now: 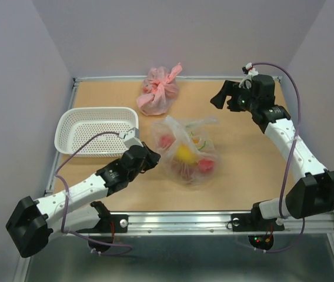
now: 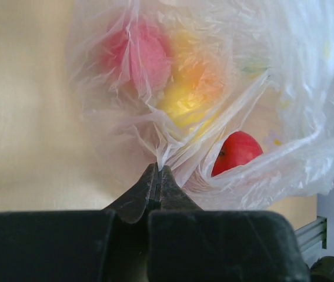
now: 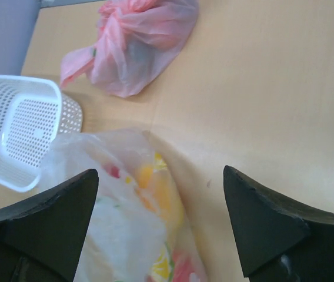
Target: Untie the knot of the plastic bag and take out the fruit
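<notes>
Scanning left to right: white basket [image 1: 95,130] sits at 9 o'clock on the table [image 1: 243,176]. Left gripper [image 2: 158,174] is next to it, jaws clamped tight on a thin fold at the 9 o'clock edge of the plastic bag [image 1: 191,170]. Bag lies mid-table with the fruit [image 1: 184,154] inside: yellow piece central, red ones at its 10 and 4 o'clock. Loose ears [image 1: 207,121] at the bag's 1 o'clock; can't tell if they're tied. Pink bag [image 1: 160,92] at 12 o'clock. Right gripper [image 1: 226,97] at 2 o'clock, jaws wide, holding nothing.

Bare table [image 1: 243,167] right of the plastic bag [image 1: 190,155]; white basket [image 1: 96,130] close on its left, pink bag [image 1: 160,93] just beyond.
</notes>
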### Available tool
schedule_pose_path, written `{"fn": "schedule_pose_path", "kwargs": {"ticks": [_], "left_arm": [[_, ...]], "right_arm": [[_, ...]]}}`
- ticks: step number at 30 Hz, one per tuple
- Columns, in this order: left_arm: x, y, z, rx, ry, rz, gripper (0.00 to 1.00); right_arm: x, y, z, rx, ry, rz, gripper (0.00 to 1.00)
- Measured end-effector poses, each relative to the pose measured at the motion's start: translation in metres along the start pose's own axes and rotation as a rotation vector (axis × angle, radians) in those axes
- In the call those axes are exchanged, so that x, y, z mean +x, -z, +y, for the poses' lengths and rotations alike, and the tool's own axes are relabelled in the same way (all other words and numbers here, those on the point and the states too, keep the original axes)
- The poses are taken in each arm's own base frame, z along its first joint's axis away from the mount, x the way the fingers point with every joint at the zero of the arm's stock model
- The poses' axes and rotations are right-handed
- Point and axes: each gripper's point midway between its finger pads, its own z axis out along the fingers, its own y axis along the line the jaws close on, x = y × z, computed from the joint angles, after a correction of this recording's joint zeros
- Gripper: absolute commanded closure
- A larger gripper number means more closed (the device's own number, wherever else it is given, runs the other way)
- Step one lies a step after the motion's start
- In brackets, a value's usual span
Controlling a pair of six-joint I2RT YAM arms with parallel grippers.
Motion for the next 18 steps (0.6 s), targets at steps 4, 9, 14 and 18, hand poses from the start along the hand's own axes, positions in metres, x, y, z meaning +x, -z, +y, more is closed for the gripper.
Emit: {"fn": "schedule_pose_path", "kwargs": {"ticks": [4,9,14,18], "left_arm": [[-0.007,-0.009,-0.024,0.037,-0.040,0.006,1.00],[-0.015,-0.013,-0.048,0.101,-0.049,-0.009,1.00],[-0.011,-0.015,-0.047,0.101,-0.064,0.006,1.00],[-0.011,-0.016,-0.047,0.101,-0.069,0.009,1.00]], "right_arm": [[0.004,0.018,0.031,-0.096,0.041,0.013,0.07],[0.029,0.045,0.088,-0.209,0.129,0.066,0.08],[0.066,0.058,0.134,-0.306,0.190,0.149,0.12],[0.094,0.054,0.134,-0.291,0.192,0.209,0.37]]}}
